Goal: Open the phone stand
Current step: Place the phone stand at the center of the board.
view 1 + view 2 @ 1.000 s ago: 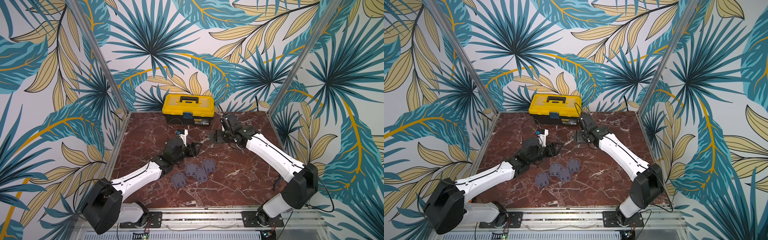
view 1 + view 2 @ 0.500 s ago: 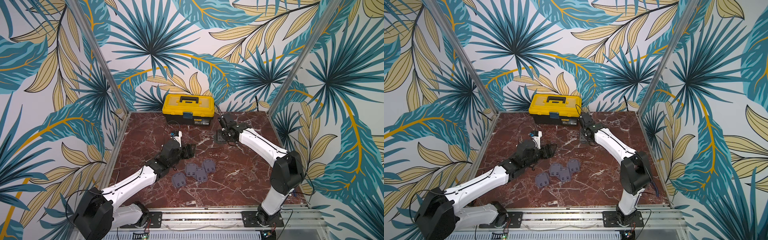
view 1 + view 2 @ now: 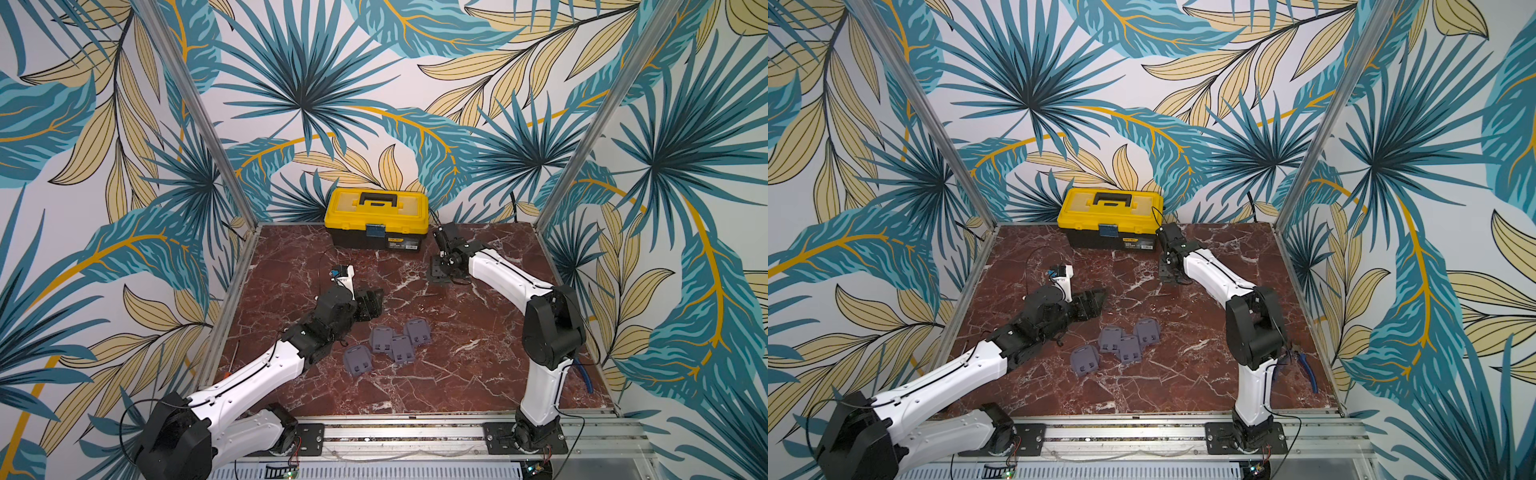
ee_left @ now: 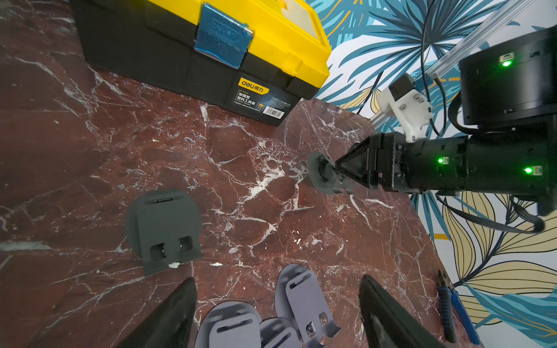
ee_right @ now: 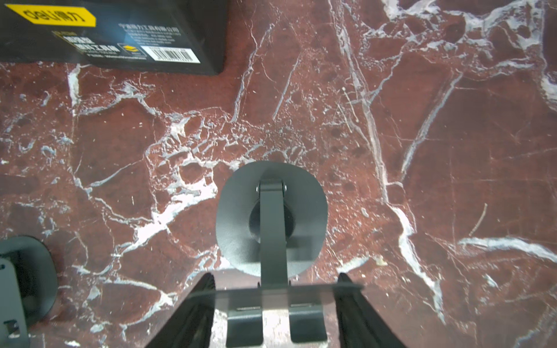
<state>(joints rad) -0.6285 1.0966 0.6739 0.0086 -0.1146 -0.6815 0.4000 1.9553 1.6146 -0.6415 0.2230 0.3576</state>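
An unfolded dark grey phone stand (image 5: 271, 217) hangs with its round base above the marble table near the toolbox's right end. My right gripper (image 5: 275, 280) is shut on its upper plate. Both top views show that gripper (image 3: 442, 270) (image 3: 1169, 270) at the back right. In the left wrist view the held stand (image 4: 322, 176) sits at the right gripper's tip. My left gripper (image 4: 277, 280) (image 3: 368, 303) hangs open and empty over the table's middle. A folded dark stand (image 4: 164, 226) lies flat just beyond one of its fingers. Several folded lilac-grey stands (image 3: 390, 345) lie in a cluster in front of it.
A yellow and black toolbox (image 3: 376, 218) stands shut against the back wall. Blue-handled pliers (image 3: 1308, 365) lie by the table's right edge. Aluminium posts (image 3: 199, 112) rise at the back corners, and a rail (image 3: 415, 432) runs along the front.
My left gripper's jaws have spread wider and it has drawn back a little to the left. The right arm's elbow has swung inwards while its gripper stays on the stand.
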